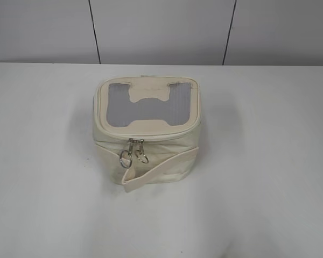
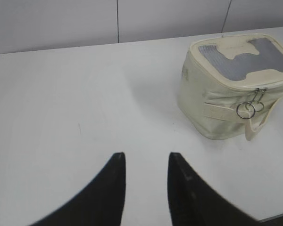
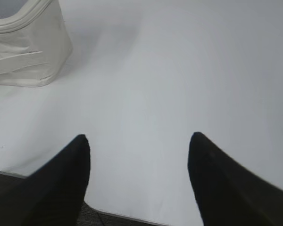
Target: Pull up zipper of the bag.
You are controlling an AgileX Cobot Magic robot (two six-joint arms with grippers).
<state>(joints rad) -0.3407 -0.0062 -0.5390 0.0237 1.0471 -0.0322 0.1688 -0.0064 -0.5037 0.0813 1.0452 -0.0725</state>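
The cream bag [image 1: 151,161] stands upright in the middle of the white table; it also shows in the left wrist view [image 2: 212,101] and in the right wrist view [image 3: 28,52]. Its lid has a grey H-shaped mesh window with cream fabric around it. The zipper [image 1: 151,136] runs round the lid rim. Its two silver sliders with ring pulls [image 1: 133,153] hang together at the front, also in the left wrist view [image 2: 250,107]. My left gripper [image 2: 146,157] is open and empty, well left of the bag. My right gripper [image 3: 139,140] is open and empty, right of the bag. Neither gripper shows in the exterior view.
A cream strap band [image 1: 161,171] hangs loose across the bag's front. The white table [image 1: 43,161] meets a pale panelled wall [image 1: 161,27] behind. The table's near edge [image 3: 108,215] lies just under my right gripper.
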